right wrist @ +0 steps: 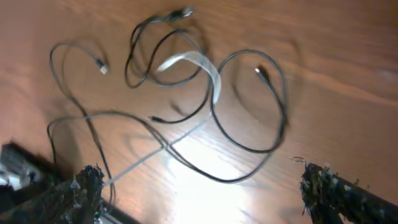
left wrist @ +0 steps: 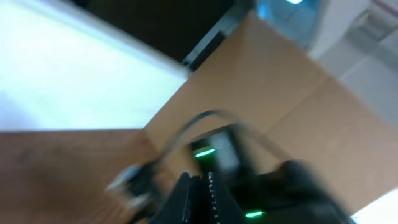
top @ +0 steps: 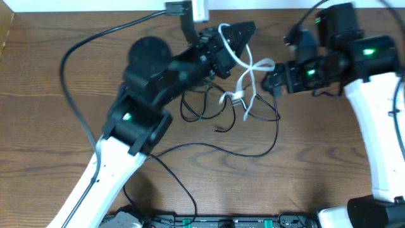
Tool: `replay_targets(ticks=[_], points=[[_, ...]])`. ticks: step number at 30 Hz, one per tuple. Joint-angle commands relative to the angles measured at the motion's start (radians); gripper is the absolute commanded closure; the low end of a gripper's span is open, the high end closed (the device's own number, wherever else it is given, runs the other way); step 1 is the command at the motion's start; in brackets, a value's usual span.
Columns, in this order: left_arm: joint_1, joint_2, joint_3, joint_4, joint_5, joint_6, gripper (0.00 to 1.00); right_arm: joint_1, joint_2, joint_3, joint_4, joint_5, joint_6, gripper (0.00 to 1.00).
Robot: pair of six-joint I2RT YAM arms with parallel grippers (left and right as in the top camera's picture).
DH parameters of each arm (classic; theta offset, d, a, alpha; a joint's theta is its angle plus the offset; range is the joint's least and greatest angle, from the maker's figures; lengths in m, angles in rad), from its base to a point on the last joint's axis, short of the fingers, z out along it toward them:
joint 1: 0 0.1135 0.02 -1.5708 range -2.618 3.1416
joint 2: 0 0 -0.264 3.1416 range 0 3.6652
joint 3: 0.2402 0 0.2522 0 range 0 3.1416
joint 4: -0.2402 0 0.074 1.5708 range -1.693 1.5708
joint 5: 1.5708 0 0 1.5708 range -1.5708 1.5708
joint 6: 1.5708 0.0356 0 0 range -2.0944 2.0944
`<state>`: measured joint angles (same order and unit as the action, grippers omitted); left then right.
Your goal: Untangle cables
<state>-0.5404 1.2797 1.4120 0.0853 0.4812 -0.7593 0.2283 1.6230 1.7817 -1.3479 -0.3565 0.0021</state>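
A tangle of thin black cables point(top: 266, 149) lies on the wooden table point(top: 38, 126) at its middle. A white cable point(top: 243, 66) rises out of the tangle to my left gripper point(top: 252, 28), which is shut on it near the table's far edge. The left wrist view is blurred and shows the left gripper point(left wrist: 198, 176) with its jaws together. My right gripper point(top: 271, 75) stands open just right of the white cable. In the right wrist view the right gripper point(right wrist: 202, 186) hangs wide above the black cables point(right wrist: 273, 118), and the white cable point(right wrist: 186, 60) runs toward its left finger point(right wrist: 87, 186).
A thick black arm cable point(top: 82, 44) curves over the table's left half. A camera mount point(top: 186, 7) stands at the far edge. Equipment point(top: 221, 221) lines the near edge. The right arm's white link point(top: 373, 114) crosses the right side.
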Motion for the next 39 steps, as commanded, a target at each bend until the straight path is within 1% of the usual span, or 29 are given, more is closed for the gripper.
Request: replay_targets(ticks=[1,4,8,16,20,24,27,30,32,34,36,39], points=[[0.001,-0.050,0.008,0.010,0.010,-0.009,0.92,0.045,0.000,-0.063,0.044,-0.066,-0.073,0.01],[0.001,-0.066,0.008,0.010,-0.003,-0.009,0.92,0.078,0.000,-0.092,0.071,-0.122,-0.125,0.01],[0.001,-0.068,0.008,0.013,-0.003,-0.010,0.92,0.101,0.000,-0.093,0.082,-0.122,-0.133,0.01],[0.004,-0.074,0.011,0.147,-0.004,-0.010,0.92,0.108,0.000,-0.093,0.070,-0.156,-0.156,0.01],[0.034,-0.076,0.011,0.127,-0.082,-0.017,0.93,0.107,0.000,-0.093,0.061,-0.204,-0.207,0.01],[0.093,-0.079,0.011,0.070,-0.165,-0.109,0.93,0.106,0.000,-0.093,0.082,-0.204,-0.213,0.01],[0.131,-0.079,0.011,0.026,-0.184,-0.188,0.92,0.106,0.000,-0.093,0.114,-0.223,-0.214,0.01],[0.143,-0.079,0.011,0.021,-0.185,-0.189,0.93,0.107,-0.001,-0.093,0.166,-0.306,-0.218,0.01],[0.143,-0.079,0.011,0.022,-0.197,-0.190,0.92,0.110,-0.001,-0.093,0.198,-0.377,-0.249,0.01],[0.143,-0.079,0.011,0.022,-0.206,-0.190,0.93,0.119,0.000,-0.093,0.236,-0.406,-0.264,0.01],[0.143,-0.079,0.011,0.021,-0.205,-0.216,0.93,0.132,0.000,-0.093,0.279,-0.406,-0.249,0.01],[0.142,-0.079,0.011,0.026,-0.201,-0.301,0.92,0.160,0.000,-0.093,0.345,-0.405,-0.240,0.01]])
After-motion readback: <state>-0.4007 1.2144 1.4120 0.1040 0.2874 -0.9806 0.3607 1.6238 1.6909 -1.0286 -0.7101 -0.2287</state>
